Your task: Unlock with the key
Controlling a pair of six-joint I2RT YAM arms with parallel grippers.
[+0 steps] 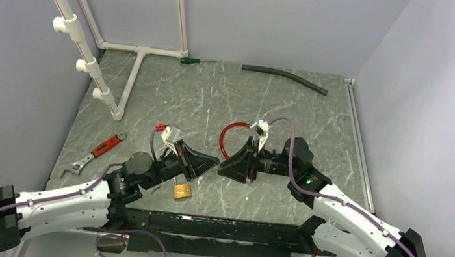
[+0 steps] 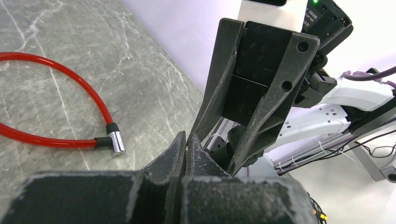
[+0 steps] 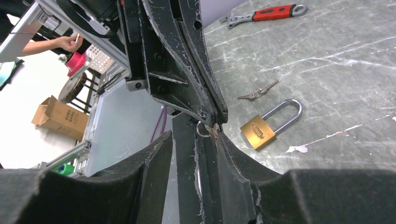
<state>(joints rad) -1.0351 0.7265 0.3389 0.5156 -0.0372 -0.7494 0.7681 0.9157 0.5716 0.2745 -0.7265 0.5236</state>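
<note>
Both meet nose to nose: left gripper [image 1: 213, 162] clamped on small metal key [image 3: 213, 133], right gripper [image 1: 225, 167] half-narrowed, hold unclear; brass padlock [image 3: 258, 132] nearby.

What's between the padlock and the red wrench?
Loose keys on the table, nearer the padlock than the wrench. Shows in the right wrist view.

**Robotics laboratory test cell.** A grey stone-patterned worktop [image 1: 215, 101] is boxed in by plain pale walls [image 1: 278, 17], with a white plastic pipe frame [image 1: 68, 20] along one side. Two white, cabled robot arms, the left arm [image 1: 65, 203] and the right arm [image 1: 358, 220], are bolted at its near edge. Outside the enclosure, the right wrist view shows aluminium framing [image 3: 70, 154] and a cardboard box [image 3: 58, 119].
</note>
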